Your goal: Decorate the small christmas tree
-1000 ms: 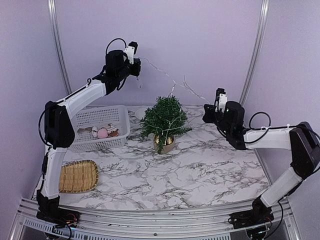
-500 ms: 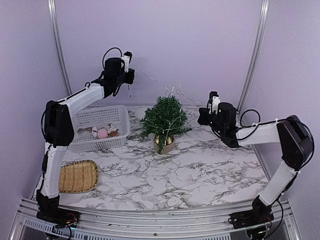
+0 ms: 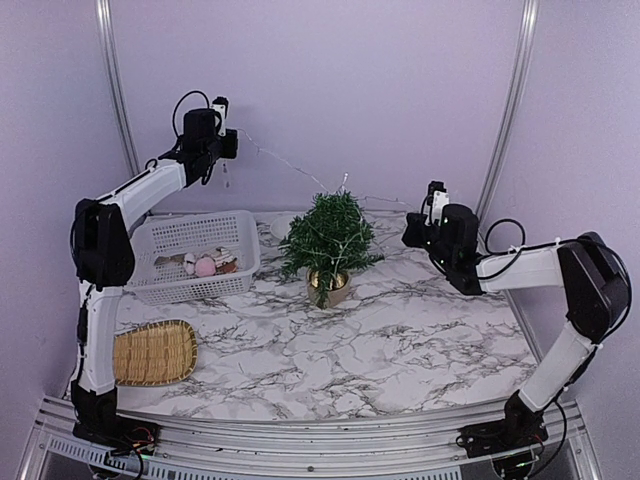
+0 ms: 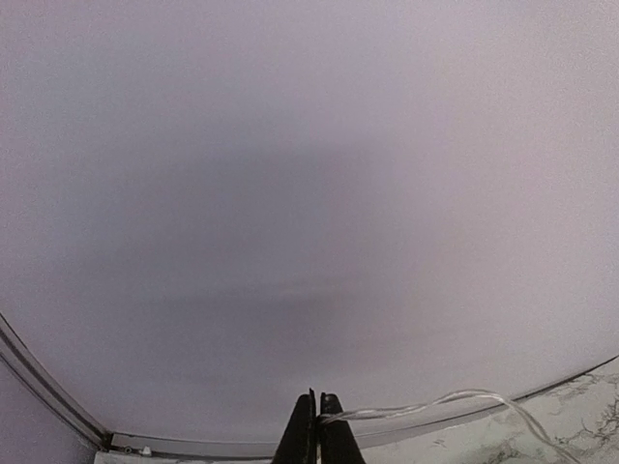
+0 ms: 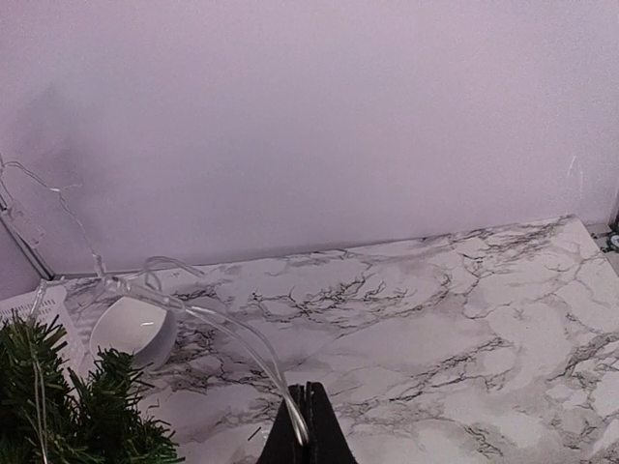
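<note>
The small christmas tree (image 3: pixel 329 237), dark green in a tan pot, stands mid-table at the back; its branches show at the lower left of the right wrist view (image 5: pixel 68 406). A thin clear light string (image 3: pixel 290 165) runs from my left gripper (image 3: pixel 228 143), high at the back left, over the treetop to my right gripper (image 3: pixel 418 226), low to the right of the tree. Both grippers are shut on the string: in the left wrist view (image 4: pixel 319 418) the string (image 4: pixel 435 404) leaves to the right; in the right wrist view (image 5: pixel 308 425) the string (image 5: pixel 218 324) curves left.
A white plastic basket (image 3: pixel 175 235) with several small ornaments sits at the left. A flat woven tray (image 3: pixel 155 352) lies at the front left. A small white bowl (image 5: pixel 131 329) stands behind the tree. The back wall and metal frame posts are close behind.
My left gripper has moved left and down with the string, pulling it tauter over the tree. My right gripper dropped lower beside the tree, then held about still.
</note>
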